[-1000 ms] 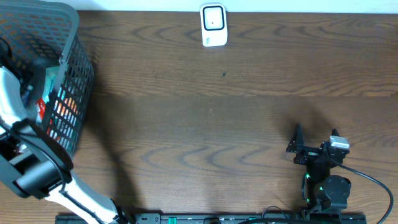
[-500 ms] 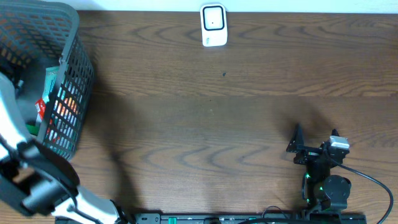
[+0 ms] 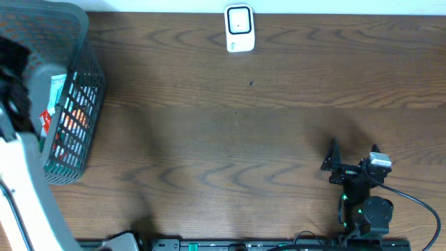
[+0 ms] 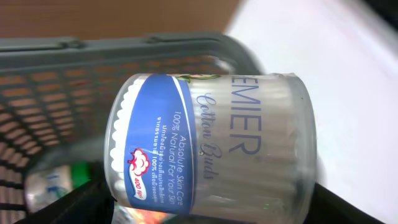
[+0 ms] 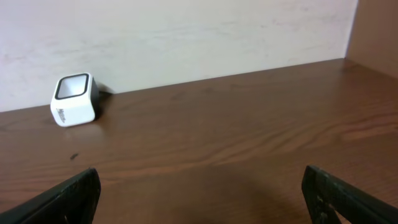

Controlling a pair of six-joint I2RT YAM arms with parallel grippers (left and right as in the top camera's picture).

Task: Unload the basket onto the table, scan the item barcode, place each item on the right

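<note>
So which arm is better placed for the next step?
Left: the cotton buds tub fills its wrist view, at the basket rim; the right gripper sits open and empty, far across the table.

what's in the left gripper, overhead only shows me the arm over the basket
observer: a clear tub of cotton buds with a blue label, lying sideways, apparently gripped.
operator: is it out of the basket
observer: it covers part of the basket rim; a smaller item lies lower down inside.
operator: barcode showing
observer: none on the side facing the left wrist camera.
</note>
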